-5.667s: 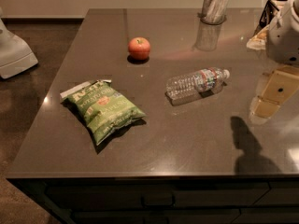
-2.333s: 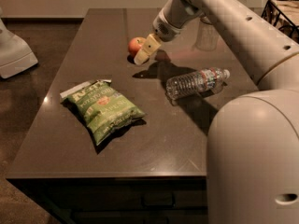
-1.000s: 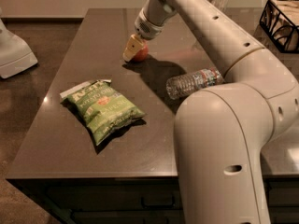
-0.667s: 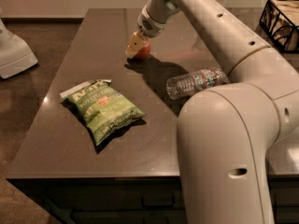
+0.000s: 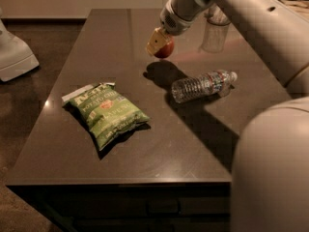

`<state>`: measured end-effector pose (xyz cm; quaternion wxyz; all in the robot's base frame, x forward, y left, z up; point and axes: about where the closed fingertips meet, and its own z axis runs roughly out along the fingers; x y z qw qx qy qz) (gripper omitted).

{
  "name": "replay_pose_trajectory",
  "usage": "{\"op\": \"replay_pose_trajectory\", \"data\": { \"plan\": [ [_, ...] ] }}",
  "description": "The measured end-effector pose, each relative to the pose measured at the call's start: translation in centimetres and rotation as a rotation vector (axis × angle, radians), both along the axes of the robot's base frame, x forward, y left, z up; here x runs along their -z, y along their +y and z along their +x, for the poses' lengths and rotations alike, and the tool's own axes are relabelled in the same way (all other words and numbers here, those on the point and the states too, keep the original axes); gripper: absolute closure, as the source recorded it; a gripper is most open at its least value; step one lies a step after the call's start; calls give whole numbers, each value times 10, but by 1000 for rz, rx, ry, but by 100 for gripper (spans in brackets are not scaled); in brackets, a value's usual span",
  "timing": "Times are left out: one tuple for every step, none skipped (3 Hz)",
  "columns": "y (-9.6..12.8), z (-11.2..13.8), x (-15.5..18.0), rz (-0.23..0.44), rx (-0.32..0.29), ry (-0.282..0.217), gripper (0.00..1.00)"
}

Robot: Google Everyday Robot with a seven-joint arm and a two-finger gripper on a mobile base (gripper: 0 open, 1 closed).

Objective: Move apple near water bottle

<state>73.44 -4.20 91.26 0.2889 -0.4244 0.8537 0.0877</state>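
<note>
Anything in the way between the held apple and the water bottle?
Nothing visible does. The end effector holds the small round red apple above the dark tabletop, and no object lies between it and the clear ribbed plastic water bottle lying on its side. The green chip bag sits off that line.

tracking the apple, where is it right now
Camera view: the apple is held in the gripper, raised above the table, beyond and left of the water bottle.

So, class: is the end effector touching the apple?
Touching. The camera view shows the end effector clasping the apple, held above its shadow on the table.
</note>
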Motion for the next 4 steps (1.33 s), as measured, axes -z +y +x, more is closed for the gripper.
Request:
{"op": "replay_pose_trajectory", "data": {
  "plan": [
    [-32,-33,1,-1,107,6,100],
    [-58,-60,15,-6,194,44,100],
    [-75,-72,29,-9,255,73,100],
    [-84,-72,34,-21,290,83,100]
  ]
}}
